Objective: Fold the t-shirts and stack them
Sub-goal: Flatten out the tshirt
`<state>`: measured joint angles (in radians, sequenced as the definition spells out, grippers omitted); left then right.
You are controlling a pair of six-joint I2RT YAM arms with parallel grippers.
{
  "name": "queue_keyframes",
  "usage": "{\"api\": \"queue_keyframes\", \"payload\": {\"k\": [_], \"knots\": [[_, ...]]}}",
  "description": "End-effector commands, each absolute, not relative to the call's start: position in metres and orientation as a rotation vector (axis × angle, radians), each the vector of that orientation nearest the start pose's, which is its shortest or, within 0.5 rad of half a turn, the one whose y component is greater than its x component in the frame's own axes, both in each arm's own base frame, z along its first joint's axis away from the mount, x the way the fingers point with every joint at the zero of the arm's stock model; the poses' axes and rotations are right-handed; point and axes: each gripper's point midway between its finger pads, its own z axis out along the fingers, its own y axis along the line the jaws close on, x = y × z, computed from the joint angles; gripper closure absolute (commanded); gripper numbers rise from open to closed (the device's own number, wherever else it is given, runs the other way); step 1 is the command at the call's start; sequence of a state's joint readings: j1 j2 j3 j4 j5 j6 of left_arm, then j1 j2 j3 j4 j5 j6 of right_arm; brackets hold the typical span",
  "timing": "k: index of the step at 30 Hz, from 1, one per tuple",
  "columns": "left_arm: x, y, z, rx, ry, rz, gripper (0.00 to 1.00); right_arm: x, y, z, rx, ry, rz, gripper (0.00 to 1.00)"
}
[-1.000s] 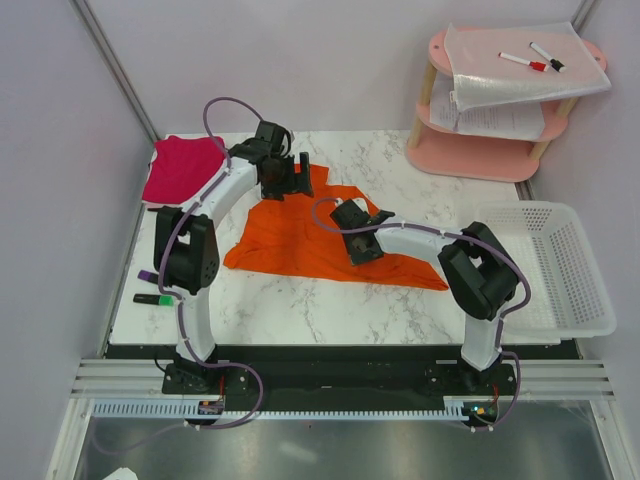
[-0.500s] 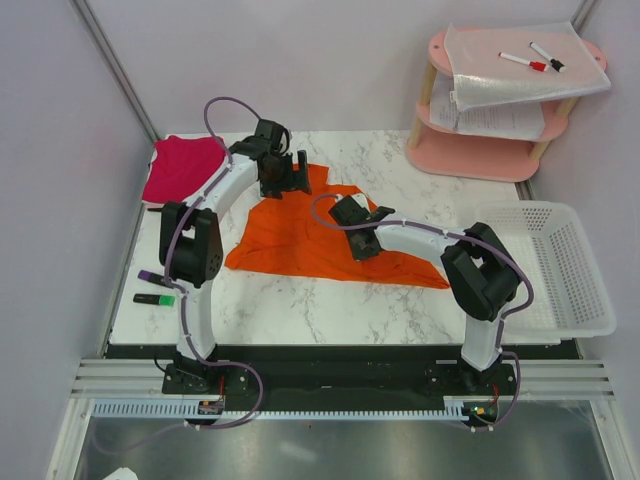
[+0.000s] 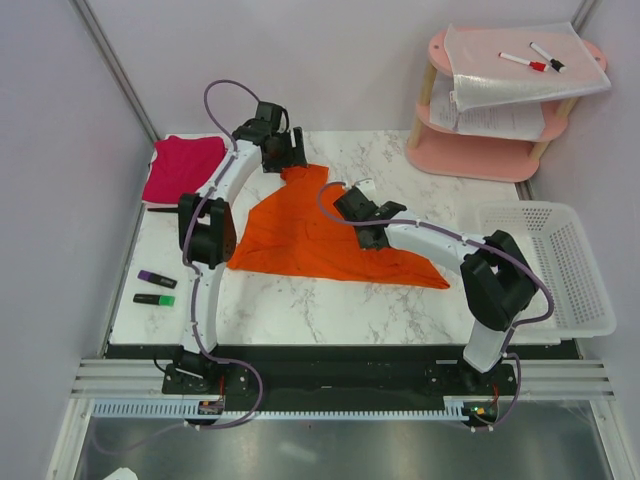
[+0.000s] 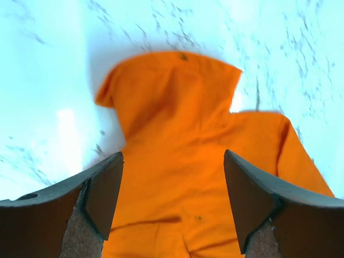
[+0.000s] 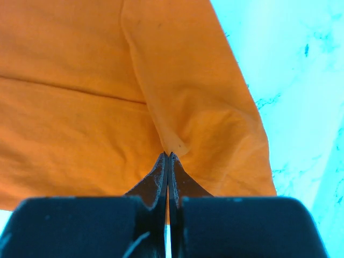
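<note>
Two t-shirts lie on the marble table (image 3: 330,310), and we take the scene from the left. The magenta t-shirt (image 3: 183,168) sits bunched in the table's 10 o'clock corner. A purple highlighter (image 3: 152,276) and a green highlighter (image 3: 152,299) lie side by side at the 8 o'clock edge.

The left gripper (image 3: 288,155) is reached out toward 12 o'clock, over the far tip of the orange t-shirt (image 3: 300,235). Its wrist view shows the left gripper (image 4: 172,161) with jaws wide apart and the orange t-shirt (image 4: 177,123) lying between and beyond them; we cannot tell whether the pads touch the cloth.

The orange t-shirt is spread across the table's middle, running from 11 o'clock down to a point near 4 o'clock.

The right gripper (image 3: 368,232) is raised a little over the shirt near its centre. In its wrist view the right gripper (image 5: 168,156) is closed tight, pinching a puckered fold of the orange t-shirt (image 5: 80,118).

A white basket (image 3: 530,207) stands at 3 o'clock, and a pink shelf (image 3: 470,160) at 1 o'clock.
</note>
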<state>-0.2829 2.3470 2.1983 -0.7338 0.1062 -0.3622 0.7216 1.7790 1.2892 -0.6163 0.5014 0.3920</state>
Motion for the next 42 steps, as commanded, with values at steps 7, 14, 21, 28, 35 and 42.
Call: {"api": "queue_keyframes", "payload": {"k": [7,14,21,28,35,42], "knots": [[0.579,-0.164,0.068,-0.154,2.514,-0.354,0.18,0.364,0.183,0.115,-0.161,2.397,-0.276,1.0],[0.589,-0.176,0.045,-0.169,2.505,-0.426,0.2,0.367,0.177,0.116,-0.143,2.394,-0.283,1.0],[0.595,-0.176,0.025,-0.169,2.506,-0.405,0.68,0.371,0.172,0.113,-0.118,2.391,-0.288,1.0],[0.6,-0.158,0.058,-0.182,2.439,-0.295,0.98,0.381,0.17,0.128,-0.102,2.337,-0.286,1.0],[0.597,-0.117,0.186,-0.208,2.223,-0.213,0.98,0.394,0.157,0.169,-0.056,2.239,-0.277,1.0],[0.555,-0.099,0.281,-0.211,2.083,-0.207,0.98,0.393,0.149,0.229,-0.009,2.107,-0.206,1.0]]}}
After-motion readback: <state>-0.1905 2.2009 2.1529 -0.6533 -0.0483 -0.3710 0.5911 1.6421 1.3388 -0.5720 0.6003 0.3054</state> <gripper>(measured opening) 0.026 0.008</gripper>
